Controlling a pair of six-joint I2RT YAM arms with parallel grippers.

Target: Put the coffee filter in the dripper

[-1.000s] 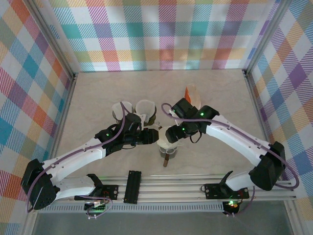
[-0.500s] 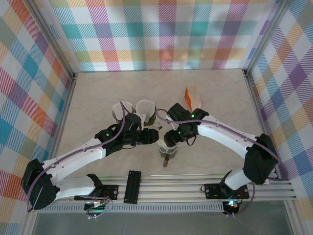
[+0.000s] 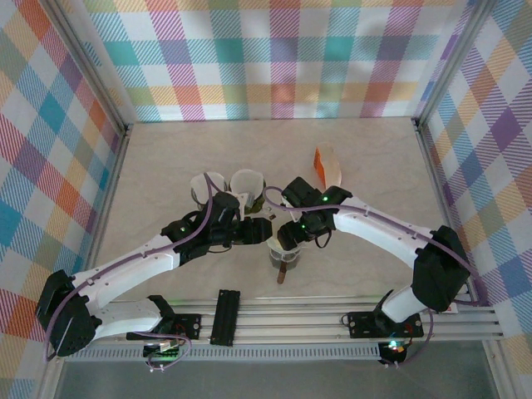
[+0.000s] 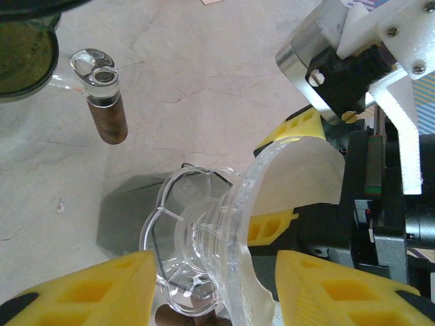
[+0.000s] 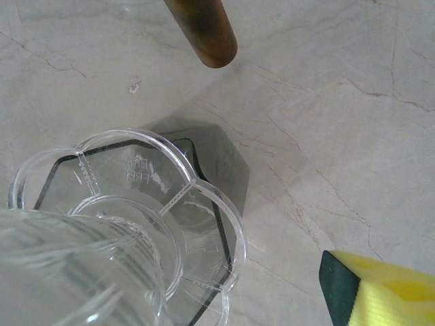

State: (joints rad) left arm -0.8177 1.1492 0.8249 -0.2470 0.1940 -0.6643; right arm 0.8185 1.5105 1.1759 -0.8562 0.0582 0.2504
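A pale, marble-like surface (image 3: 166, 158) lies inside checked walls (image 3: 283, 58) of many colours. At the near edge a metal rail (image 3: 291, 320) carries the bases of both arms, and from there the two arms reach inward and meet about the middle of the surface. The left gripper (image 3: 259, 230) comes in from the left. In its wrist view its yellow jaws stand wide apart, one on each side of the clear plastic dripper (image 4: 197, 251), and they seem to clasp it. The dripper stands upright above its own dark shadow, with the scalloped foot at the bottom and the ribbed cone opening upward. The white coffee filter (image 4: 309, 170) stands at this wide mouth, just behind the clear rim of the cone. The right gripper (image 3: 287, 238) is directly behind the paper. Two of its yellow fingers (image 4: 292, 125) show, one above the filter and one below it, and the jaws are wide open. In the right wrist view the foot of the dripper (image 5: 136, 204) is seen close, with one yellow finger (image 5: 370, 288) at the lower right corner. Just beside the dripper lies a wooden handle (image 3: 283, 273) fixed to a glass vessel, its brown end also in the wrist views (image 4: 109, 119) (image 5: 202, 30). A little farther back stand two white-lined cups (image 3: 208, 187) (image 3: 247, 183) side by side, and to the right of them an orange and white packet (image 3: 326, 164) stands apart.
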